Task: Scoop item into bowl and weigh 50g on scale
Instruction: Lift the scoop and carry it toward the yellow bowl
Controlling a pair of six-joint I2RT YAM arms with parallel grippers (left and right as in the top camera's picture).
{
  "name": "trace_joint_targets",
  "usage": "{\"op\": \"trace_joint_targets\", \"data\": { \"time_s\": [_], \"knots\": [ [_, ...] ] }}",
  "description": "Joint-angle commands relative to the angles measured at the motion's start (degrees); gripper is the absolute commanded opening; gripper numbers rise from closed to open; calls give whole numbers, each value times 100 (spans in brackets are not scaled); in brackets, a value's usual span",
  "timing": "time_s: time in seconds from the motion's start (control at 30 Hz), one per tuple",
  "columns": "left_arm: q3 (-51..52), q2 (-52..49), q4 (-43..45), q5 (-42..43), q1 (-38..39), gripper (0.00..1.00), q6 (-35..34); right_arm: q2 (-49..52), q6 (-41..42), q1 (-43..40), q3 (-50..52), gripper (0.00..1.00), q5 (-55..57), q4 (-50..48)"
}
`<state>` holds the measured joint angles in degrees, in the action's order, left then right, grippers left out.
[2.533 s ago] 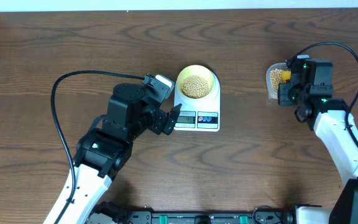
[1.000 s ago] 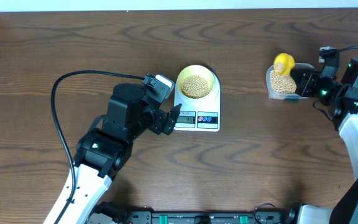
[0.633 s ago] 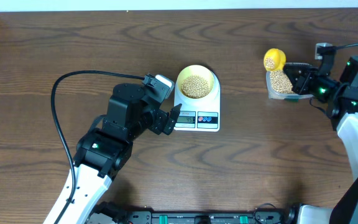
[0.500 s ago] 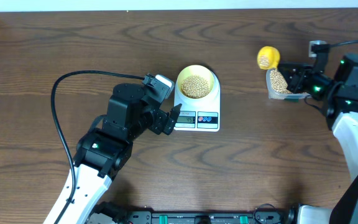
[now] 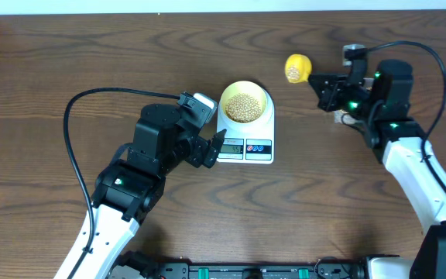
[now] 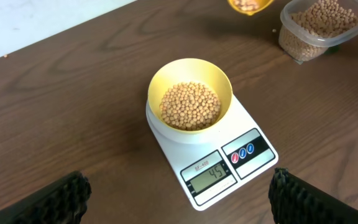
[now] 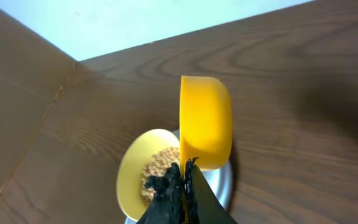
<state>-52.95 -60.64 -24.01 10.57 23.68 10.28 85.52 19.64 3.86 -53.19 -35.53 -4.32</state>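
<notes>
The pale yellow-green bowl stands on the white scale, about half full of beige beans. In the left wrist view the scale reads 45 and the bowl is centred. My right gripper is shut on the handle of a yellow scoop that holds some beans, above the table to the right of the bowl. In the right wrist view the scoop hangs just beside the bowl. My left gripper is open and empty at the scale's left front corner.
A clear plastic tub of beans stands to the right of the scale; in the overhead view my right arm mostly covers it. A black cable loops left of the left arm.
My right gripper lifted the yellow scoop out of the tub and carried it left toward the bowl. The left arm, bowl and scale have not moved.
</notes>
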Motion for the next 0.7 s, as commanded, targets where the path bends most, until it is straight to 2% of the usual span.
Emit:
{"op": "trace_joint_targets", "data": {
  "time_s": [0.0,0.2,0.4,0.67],
  "knots": [
    [22,31,0,-15,-15,93,-33,33,136,216,-33,1,223,-68],
    [22,31,0,-15,-15,93,-33,37,105,452,-33,1,503,-83],
    [22,31,0,-15,-15,94,-33,72,-411,588,-33,1,520,-90],
    [22,31,0,-15,-15,94,-33,208,-678,675,-33,1,516,-203]
  ]
}}
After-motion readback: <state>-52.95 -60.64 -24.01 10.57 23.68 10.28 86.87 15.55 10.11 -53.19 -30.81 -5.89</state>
